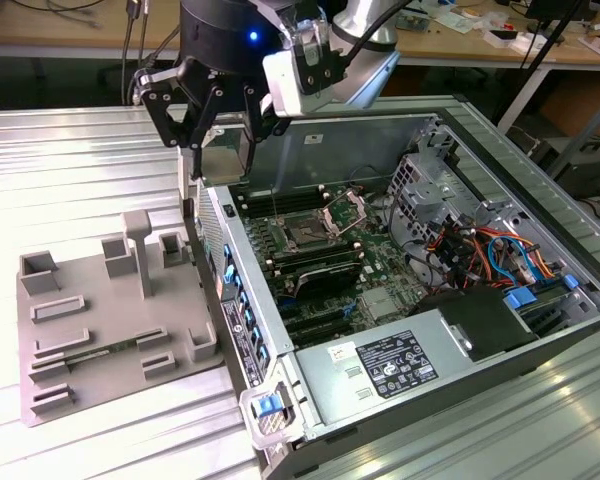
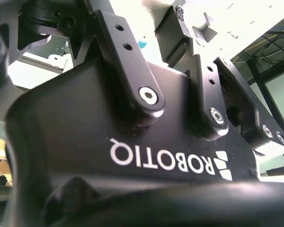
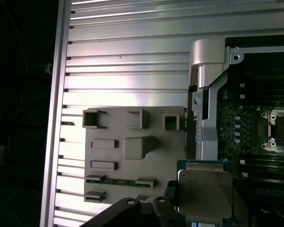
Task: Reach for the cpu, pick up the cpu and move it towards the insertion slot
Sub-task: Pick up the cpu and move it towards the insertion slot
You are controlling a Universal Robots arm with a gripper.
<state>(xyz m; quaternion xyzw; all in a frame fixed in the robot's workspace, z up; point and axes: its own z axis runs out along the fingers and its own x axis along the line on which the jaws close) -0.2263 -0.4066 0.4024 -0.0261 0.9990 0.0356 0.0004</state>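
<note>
The cpu (image 3: 206, 191), a flat square chip with a pale metal top and a green rim, is gripped by its edges, with a black finger (image 3: 166, 206) showing at one side. My gripper (image 3: 204, 210) is shut on it. In the exterior view the gripper (image 1: 218, 135) hangs high over the case wall, between the grey tray (image 1: 110, 320) and the motherboard. The insertion slot (image 1: 305, 232) is a dark square socket with its shiny metal frame (image 1: 346, 210) hinged up. It lies below and toward the exterior view's right of the gripper. The slot (image 3: 280, 130) is apart from the chip.
The open computer case (image 1: 500, 140) holds memory slots (image 1: 320, 275), a power supply (image 1: 390, 365) and a bundle of cables (image 1: 480, 250). The grey tray (image 3: 132, 156) with raised holders lies on the ribbed metal table (image 1: 70, 180). The case wall (image 3: 206, 61) stands between the tray and the board.
</note>
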